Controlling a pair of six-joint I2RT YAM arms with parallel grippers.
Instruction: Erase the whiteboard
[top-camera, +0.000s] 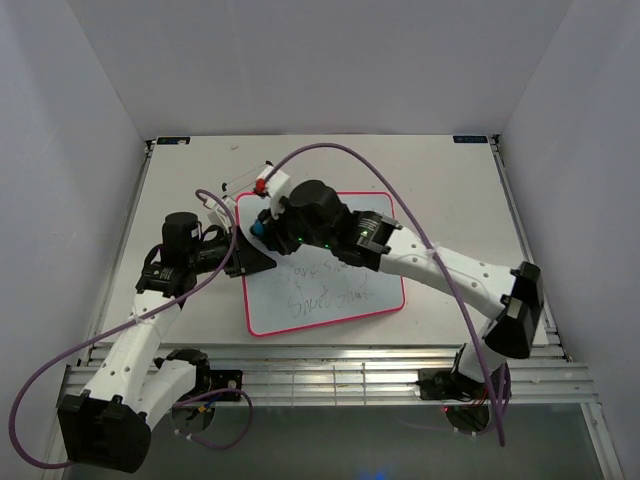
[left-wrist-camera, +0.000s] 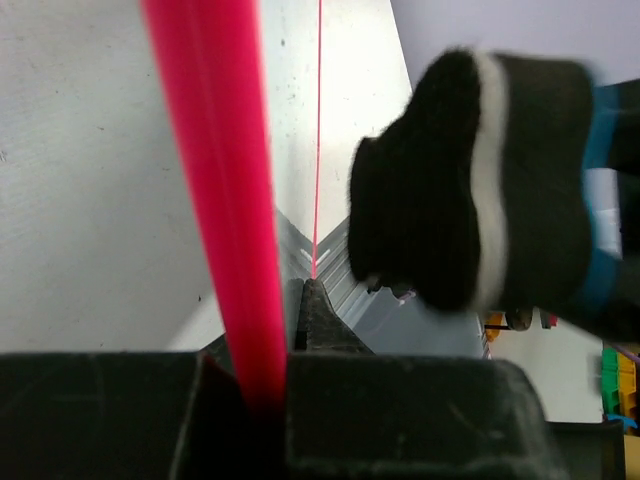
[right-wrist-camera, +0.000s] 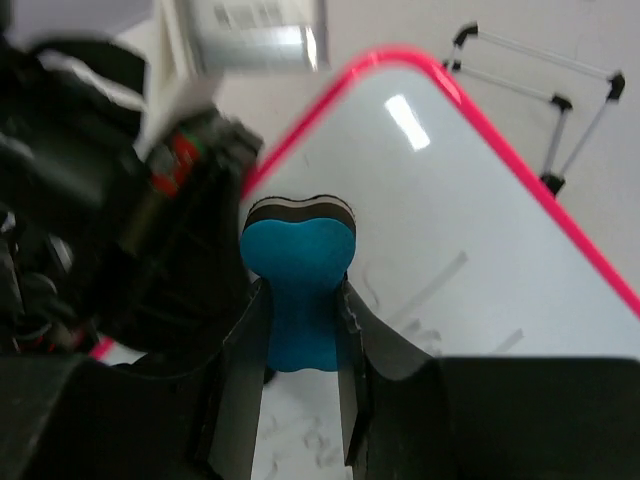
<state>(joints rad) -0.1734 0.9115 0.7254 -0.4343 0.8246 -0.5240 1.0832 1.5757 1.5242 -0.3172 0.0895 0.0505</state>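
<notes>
The whiteboard (top-camera: 330, 314), white with a pink-red frame, lies flat mid-table with dark handwriting (top-camera: 325, 290) on its near half. My left gripper (top-camera: 252, 262) is shut on the board's left edge; in the left wrist view the pink frame (left-wrist-camera: 235, 230) runs between the jaws of the left gripper (left-wrist-camera: 257, 372). My right gripper (top-camera: 263, 229) is shut on the blue bone-shaped eraser (right-wrist-camera: 297, 252), held felt-down over the board's far-left part, close beside the left gripper. The eraser's black felt (left-wrist-camera: 450, 190) shows in the upper right of the left wrist view. Faint strokes (right-wrist-camera: 420, 315) show on the board (right-wrist-camera: 470, 190).
A thin metal wire stand (right-wrist-camera: 545, 95) lies on the table beyond the board's far-left corner (top-camera: 232, 184). Slotted aluminium rails (top-camera: 330, 372) run along the near table edge. White enclosure walls (top-camera: 80, 150) close in left, right and back.
</notes>
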